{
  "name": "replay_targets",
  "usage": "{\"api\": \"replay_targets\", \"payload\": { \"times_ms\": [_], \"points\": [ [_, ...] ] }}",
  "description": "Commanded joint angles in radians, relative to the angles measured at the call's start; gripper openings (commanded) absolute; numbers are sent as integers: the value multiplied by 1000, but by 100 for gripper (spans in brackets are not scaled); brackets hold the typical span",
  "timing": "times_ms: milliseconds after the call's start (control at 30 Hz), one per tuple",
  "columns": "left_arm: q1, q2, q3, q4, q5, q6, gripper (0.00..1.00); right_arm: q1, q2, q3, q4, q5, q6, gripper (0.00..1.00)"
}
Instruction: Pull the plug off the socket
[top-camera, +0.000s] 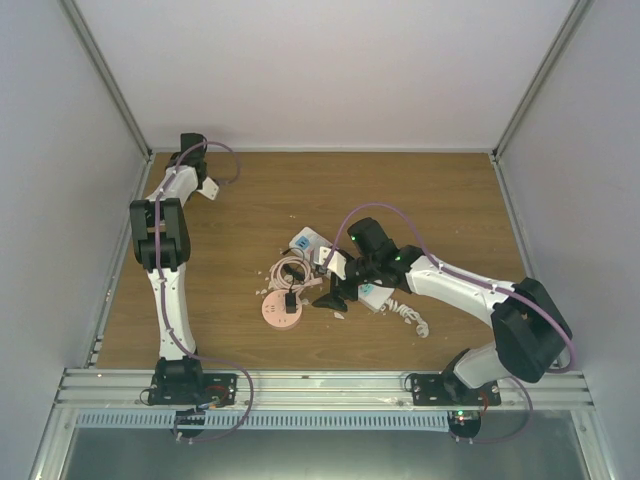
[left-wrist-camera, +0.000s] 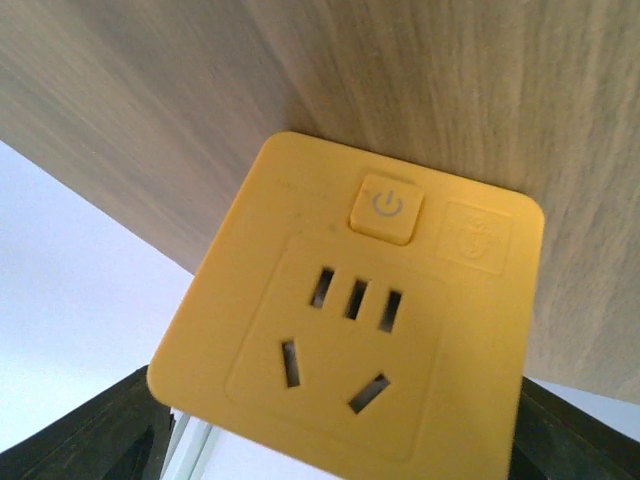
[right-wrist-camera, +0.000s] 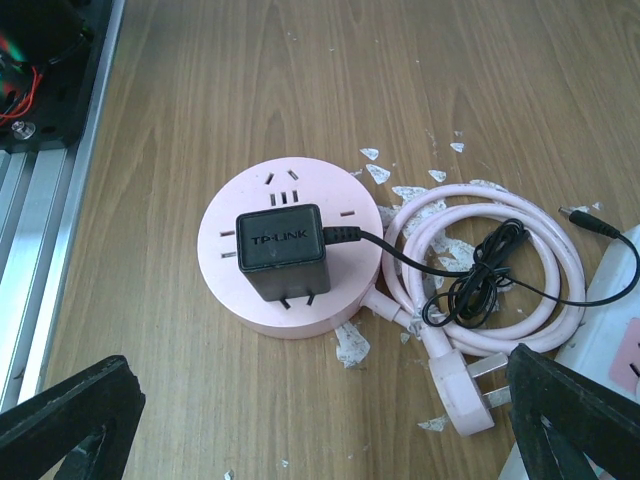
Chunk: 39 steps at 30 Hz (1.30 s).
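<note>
A round pink socket (right-wrist-camera: 272, 235) lies on the wooden table; it also shows in the top view (top-camera: 281, 311). A black TP-LINK plug (right-wrist-camera: 280, 250) rests on top of it, two of the socket's slots showing at its near edge. Its thin black cable (right-wrist-camera: 470, 285) runs right in a tangle. My right gripper (right-wrist-camera: 320, 385) is open and empty, hovering just near and right of the socket (top-camera: 335, 295). My left gripper (top-camera: 200, 180) is at the far left back. In the left wrist view it is opening around a square yellow socket (left-wrist-camera: 350, 310).
A coiled pink cable (right-wrist-camera: 545, 235) with its pink plug (right-wrist-camera: 465, 385) lies right of the pink socket. A white power strip (top-camera: 310, 240) sits behind it and shows in the right wrist view (right-wrist-camera: 610, 320). White scraps (right-wrist-camera: 350, 345) dot the wood. An aluminium rail (right-wrist-camera: 50, 260) lines the near edge.
</note>
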Motion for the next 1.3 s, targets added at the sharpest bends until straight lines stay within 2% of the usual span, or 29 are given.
{"api": "replay_targets", "payload": {
  "times_ms": [0, 133, 267, 400, 600, 833, 1133, 1267],
  "points": [
    [7, 2, 26, 30, 4, 225, 82, -9, 11, 8, -9, -14, -16, 100],
    [8, -22, 28, 5, 21, 202, 84, -8, 17, 12, -11, -19, -15, 100],
    [9, -64, 24, -46, 61, 114, 88, -8, 16, 12, -7, -21, -15, 99],
    [9, -135, -1, -124, 131, -12, 99, -8, 4, 13, -5, -10, -15, 100],
    [10, -272, -35, -231, 281, -196, 99, -9, -10, 12, 0, -2, -14, 100],
    [9, -497, -167, -288, 461, -384, 99, -9, -34, 4, 7, 12, -14, 100],
    [6, -722, -213, -410, 787, -759, 99, -8, -51, -2, 15, -2, -12, 100],
    [6, -860, -326, -320, 955, -991, 99, -9, -58, -10, 23, -7, -13, 100]
  ]
}}
